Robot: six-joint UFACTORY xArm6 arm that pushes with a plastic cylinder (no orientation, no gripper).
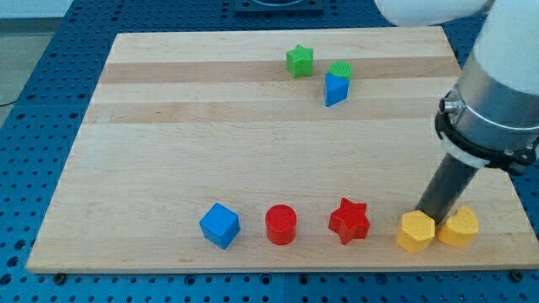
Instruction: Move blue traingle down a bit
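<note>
The blue triangle [335, 89] lies near the view's top, right of centre, on the wooden board [168, 143]. It touches a green round block [341, 70] just above it. A green star [299, 61] sits to their left. My tip [426, 214] is far away at the view's lower right. It stands just behind the yellow hexagon [415, 231] and next to the yellow block [459, 226] on its right. The dark rod rises up and right to the arm's grey body.
Along the view's bottom edge stand a blue cube [220, 225], a red cylinder [280, 225] and a red star [349, 220]. The arm's body [497, 101] covers the board's right edge. A blue perforated table surrounds the board.
</note>
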